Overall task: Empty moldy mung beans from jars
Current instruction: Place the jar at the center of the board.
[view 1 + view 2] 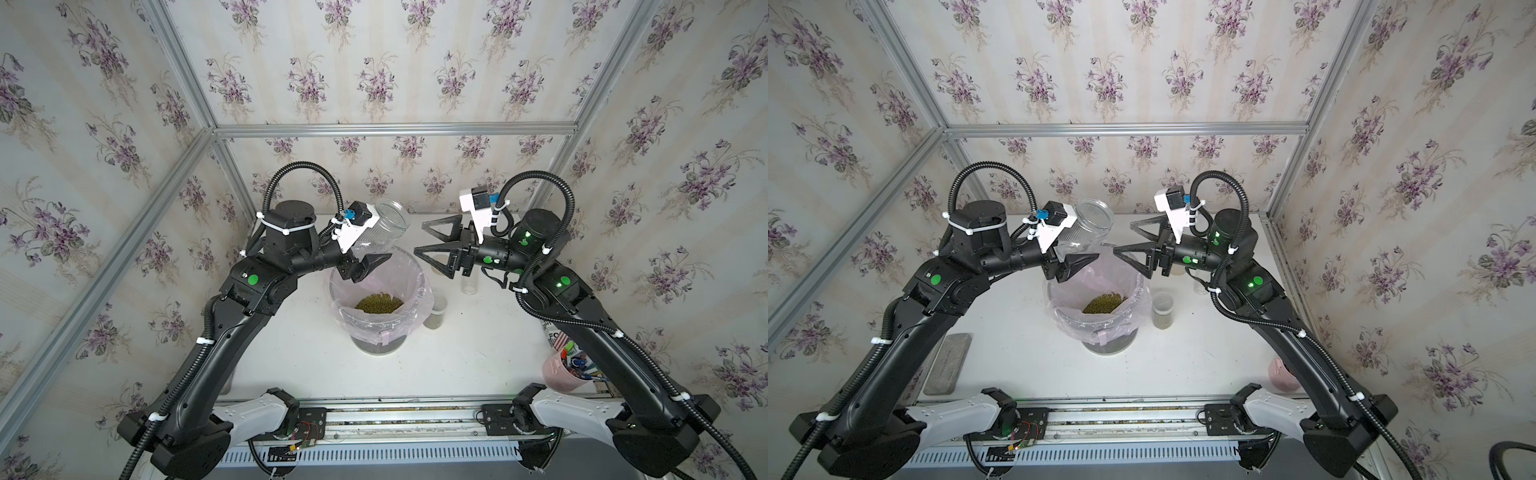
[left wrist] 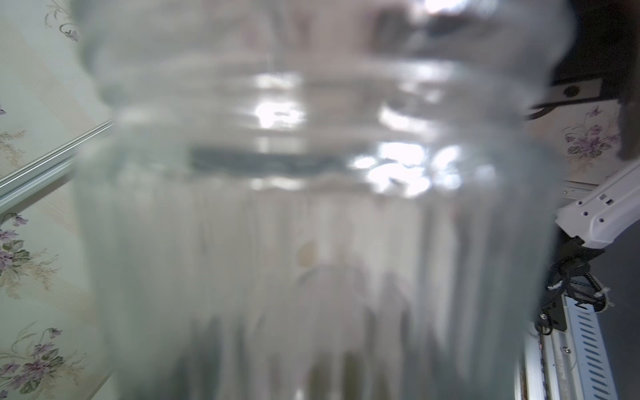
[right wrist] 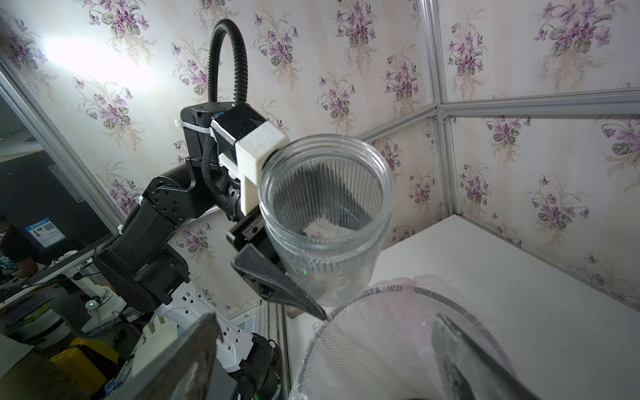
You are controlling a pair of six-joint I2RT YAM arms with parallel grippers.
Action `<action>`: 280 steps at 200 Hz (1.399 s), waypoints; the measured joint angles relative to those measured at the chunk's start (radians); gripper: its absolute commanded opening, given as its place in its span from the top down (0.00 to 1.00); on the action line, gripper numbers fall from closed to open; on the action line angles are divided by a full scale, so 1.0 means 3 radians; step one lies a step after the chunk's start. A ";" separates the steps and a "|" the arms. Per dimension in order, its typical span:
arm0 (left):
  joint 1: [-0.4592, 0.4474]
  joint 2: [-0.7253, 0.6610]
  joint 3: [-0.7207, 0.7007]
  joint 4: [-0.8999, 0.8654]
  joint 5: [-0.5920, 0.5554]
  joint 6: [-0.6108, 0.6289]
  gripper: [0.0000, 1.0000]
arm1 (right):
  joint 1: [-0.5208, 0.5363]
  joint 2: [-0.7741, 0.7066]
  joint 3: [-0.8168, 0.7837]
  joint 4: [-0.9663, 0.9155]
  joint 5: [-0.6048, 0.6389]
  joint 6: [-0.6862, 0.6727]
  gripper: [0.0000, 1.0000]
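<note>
Okay, the left end effector (image 1: 372, 249) is clamped on the big ribbed jar (image 1: 384, 222) and holds it tilted above the back rim of the lined bin (image 1: 345, 318), mouth angled up and away from me. The right wrist view looks straight into that mouth and I can make out no beans inside, so I judge this one poured out. The mung beans (image 1: 378, 302) lie as a green heap in the bottom of the bin's pink bag (image 1: 409, 270). The right end effector (image 1: 420, 239) hangs high beside the bin's far rim, jaws spread wide with nothing between them.

On the surface (image 1: 291, 361), just right of the bin, stands a small open jar (image 1: 437, 311) with a greenish layer at its bottom. Another clear jar (image 1: 471, 283) is half hidden behind the right end effector, and I can't tell what's in it.

To close this step cleanly, I'd do any further turning of the jar over the bin, so stragglers drop into the bag. Then I'd carry it to a bare patch on the left and seat its base flat before letting go, because that ribbed wall looks slippery. On the right, the fingers are well above the thin liner. I'd stay that high while I swing to the small jar, so nothing snags and tips the bin.
</note>
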 measured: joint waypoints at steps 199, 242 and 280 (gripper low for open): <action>0.0038 0.0005 -0.0258 0.0636 0.0529 -0.0573 1.00 | 0.0318 0.0629 0.0292 0.0729 0.0042 0.0205 0.06; 0.0037 -0.0013 -0.0347 0.0720 0.0612 -0.0683 1.00 | 0.0333 0.0720 0.0327 0.0839 -0.0025 0.0317 0.06; 0.0037 -0.0029 -0.0385 0.0824 0.0676 -0.0726 1.00 | 0.0341 0.0829 0.0380 0.0989 -0.0095 0.0388 0.07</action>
